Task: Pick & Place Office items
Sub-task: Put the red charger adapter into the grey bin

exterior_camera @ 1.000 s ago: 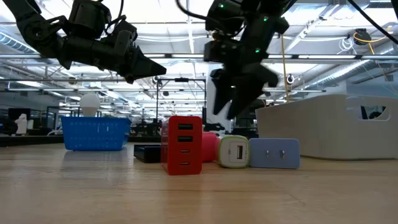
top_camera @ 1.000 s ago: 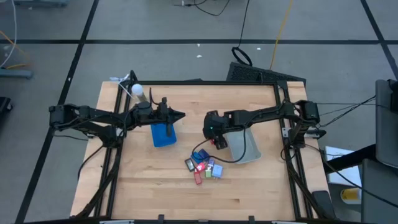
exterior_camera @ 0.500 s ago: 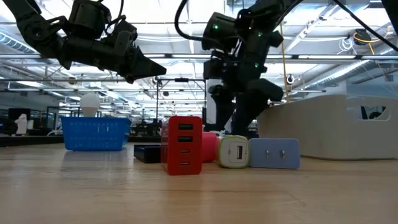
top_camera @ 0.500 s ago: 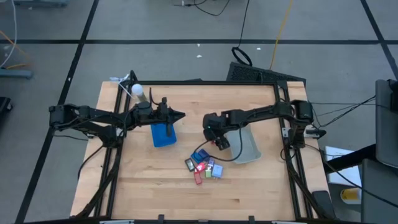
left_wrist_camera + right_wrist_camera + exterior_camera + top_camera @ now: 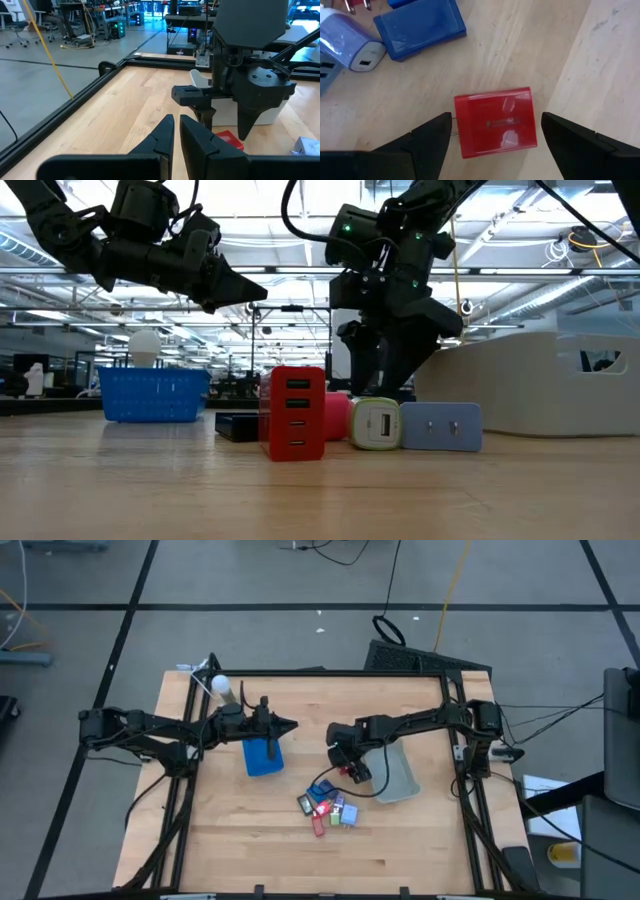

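Note:
A red block (image 5: 495, 122) lies flat on the wooden table, a little way from the other office items (image 5: 325, 808), a small cluster of red, blue, green and purple pieces. My right gripper (image 5: 496, 120) hangs open just above the red block, pointing steeply down. One finger stands on each side of it without touching. In the high view this gripper (image 5: 347, 766) sits between the cluster and the clear bin (image 5: 395, 772). My left gripper (image 5: 290, 726) is shut and level, well above the table beside the blue tray (image 5: 263, 755).
A blue block (image 5: 420, 27) and a pale purple charger (image 5: 350, 42) lie close to the red block. In the low view a tall red charger (image 5: 297, 412), a green one (image 5: 377, 425) and a lilac one (image 5: 440, 426) stand in front. Black rails frame the table (image 5: 250, 850).
My right gripper has come down toward the table and tipped more steeply, settling over the red block; its fingers have stayed apart. For the last half second it has barely moved.

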